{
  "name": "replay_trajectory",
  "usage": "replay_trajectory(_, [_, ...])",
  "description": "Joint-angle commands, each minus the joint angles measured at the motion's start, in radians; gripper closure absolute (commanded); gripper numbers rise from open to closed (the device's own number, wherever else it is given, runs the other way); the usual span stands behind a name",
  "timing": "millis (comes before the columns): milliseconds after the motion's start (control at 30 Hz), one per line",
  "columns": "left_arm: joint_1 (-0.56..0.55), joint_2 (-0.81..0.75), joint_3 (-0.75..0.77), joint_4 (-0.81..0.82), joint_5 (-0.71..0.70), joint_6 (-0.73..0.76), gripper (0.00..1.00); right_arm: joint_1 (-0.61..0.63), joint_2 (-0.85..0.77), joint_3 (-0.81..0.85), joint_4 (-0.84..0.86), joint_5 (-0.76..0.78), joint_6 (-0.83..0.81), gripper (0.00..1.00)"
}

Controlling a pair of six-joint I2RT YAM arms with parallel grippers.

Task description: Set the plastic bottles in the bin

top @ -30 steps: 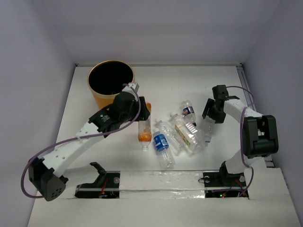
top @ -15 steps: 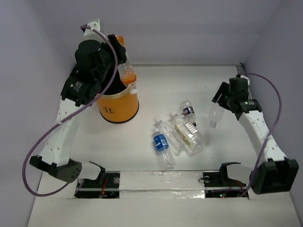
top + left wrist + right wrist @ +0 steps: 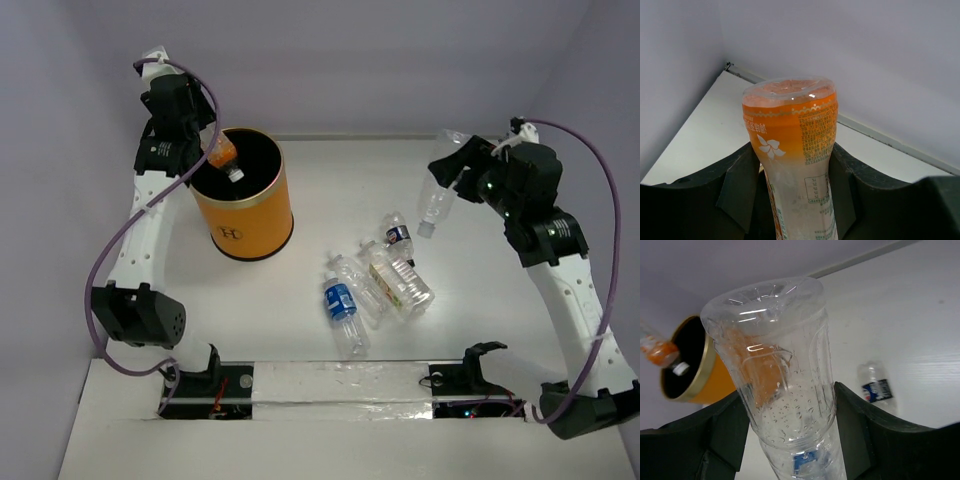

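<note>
The orange-yellow bin [image 3: 245, 215] stands at the back left, its black inside showing. My left gripper [image 3: 207, 150] is shut on the orange bottle [image 3: 222, 155] and holds it tilted cap-down over the bin's rim; in the left wrist view the bottle [image 3: 790, 135] stands between both fingers [image 3: 737, 190]. My right gripper [image 3: 462, 178] is shut on a clear bottle [image 3: 437, 195], raised above the table at the right, cap down; the right wrist view shows it [image 3: 785, 375] gripped. Several bottles lie mid-table: a blue-labelled one [image 3: 340, 300], a yellow-green-labelled one [image 3: 402, 284], a small one [image 3: 398, 232].
A clear bottle [image 3: 357, 285] lies between the blue-labelled and yellow-green-labelled ones. The right wrist view shows the bin [image 3: 690, 365] at left and the small blue-labelled bottle [image 3: 875, 387] on the table. White walls close the back and both sides. Arm bases sit at the near edge.
My left arm has lifted the orange bottle off the table and carried it up over the bin's opening. My right arm has raised the clear bottle off the table, up and back.
</note>
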Motion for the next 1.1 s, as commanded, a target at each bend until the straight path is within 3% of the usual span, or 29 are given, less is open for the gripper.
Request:
replay_trajectory(0, [-0.002, -0.083, -0.072, 0.180, -0.029, 0.015, 0.66, 0.138, 0.074, 0.135, 0.112, -0.030, 0.052, 0.40])
replay_trajectory(67, [-0.002, -0.113, -0.173, 0.247, 0.011, 0.011, 0.62, 0.198, 0.150, 0.187, 0.154, -0.005, 0.072, 0.40])
replay_trajectory(300, [-0.002, -0.290, -0.423, 0.350, 0.115, -0.029, 0.17, 0.379, 0.457, 0.480, 0.281, 0.044, 0.109, 0.39])
replay_trajectory(467, [-0.002, -0.394, -0.442, 0.300, 0.189, -0.083, 0.08, 0.463, 0.657, 0.719, 0.355, 0.045, 0.152, 0.39])
replay_trajectory(600, [-0.011, -0.465, -0.419, 0.243, 0.253, -0.150, 0.13, 0.519, 0.822, 0.915, 0.362, 0.073, 0.149, 0.39])
replay_trajectory(733, [-0.043, -0.567, -0.465, 0.192, 0.310, -0.226, 0.36, 0.551, 0.994, 1.049, 0.362, 0.156, 0.134, 0.38])
replay_trajectory(800, [-0.072, -0.600, -0.483, 0.163, 0.303, -0.229, 0.50, 0.560, 1.040, 1.086, 0.359, 0.148, 0.146, 0.36])
replay_trajectory(867, [-0.097, -0.646, -0.503, 0.102, 0.263, -0.229, 0.58, 0.571, 1.083, 1.125, 0.361, 0.171, 0.129, 0.34])
replay_trajectory(1067, [-0.218, -0.774, -0.684, -0.033, 0.275, -0.305, 0.65, 0.605, 1.148, 1.174, 0.353, 0.193, 0.080, 0.27])
